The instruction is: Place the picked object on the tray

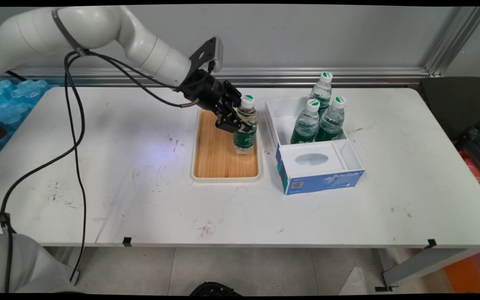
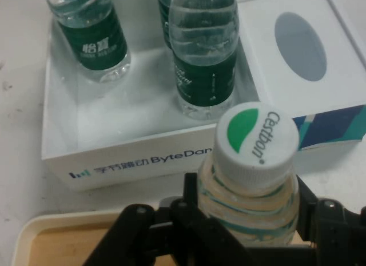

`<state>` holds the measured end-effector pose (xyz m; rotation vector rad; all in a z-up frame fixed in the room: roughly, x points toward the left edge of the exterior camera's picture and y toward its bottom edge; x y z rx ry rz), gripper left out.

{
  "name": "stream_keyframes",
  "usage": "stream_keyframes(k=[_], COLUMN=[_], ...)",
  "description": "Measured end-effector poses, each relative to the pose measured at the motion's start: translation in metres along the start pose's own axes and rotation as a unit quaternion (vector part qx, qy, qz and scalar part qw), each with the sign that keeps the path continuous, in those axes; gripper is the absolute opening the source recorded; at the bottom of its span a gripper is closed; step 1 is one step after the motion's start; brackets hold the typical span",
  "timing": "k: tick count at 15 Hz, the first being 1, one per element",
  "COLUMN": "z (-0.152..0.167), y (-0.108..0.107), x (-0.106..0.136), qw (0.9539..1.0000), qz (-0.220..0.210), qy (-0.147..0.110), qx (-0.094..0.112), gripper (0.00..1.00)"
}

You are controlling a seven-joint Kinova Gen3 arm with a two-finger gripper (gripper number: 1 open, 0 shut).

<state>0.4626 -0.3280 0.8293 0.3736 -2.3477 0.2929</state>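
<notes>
A clear water bottle (image 1: 246,127) with a green label and a white cap stands upright on the wooden tray (image 1: 215,160), near its right side. My gripper (image 1: 235,121) is shut on the water bottle around its upper body, coming in from the left. In the hand view the water bottle (image 2: 251,186) fills the bottom centre, its white-and-green cap toward the camera, with a black finger (image 2: 197,203) pressed against each side of its neck. Beyond it lies the white box (image 2: 63,157) holding more bottles.
To the right of the tray sits a white box (image 1: 272,125) with three upright bottles (image 1: 319,118) in its far compartment and a blue-and-white tissue box (image 1: 323,168) at its near end. Black cables (image 1: 75,137) hang at the left. A dark chair (image 1: 458,104) stands at the far right.
</notes>
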Motion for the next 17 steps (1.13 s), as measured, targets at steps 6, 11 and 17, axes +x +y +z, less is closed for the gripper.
stream_keyframes(k=[6,11,17], z=[0.011,0.017,0.019], y=[0.002,0.005,0.007], x=[-0.007,-0.011,-0.014], qw=[0.9999,0.9999,0.9999], qz=[0.007,0.010,0.010], qy=[0.005,0.005,0.005], qx=[-0.006,-0.009,-0.012], gripper=[0.00,0.00,1.00])
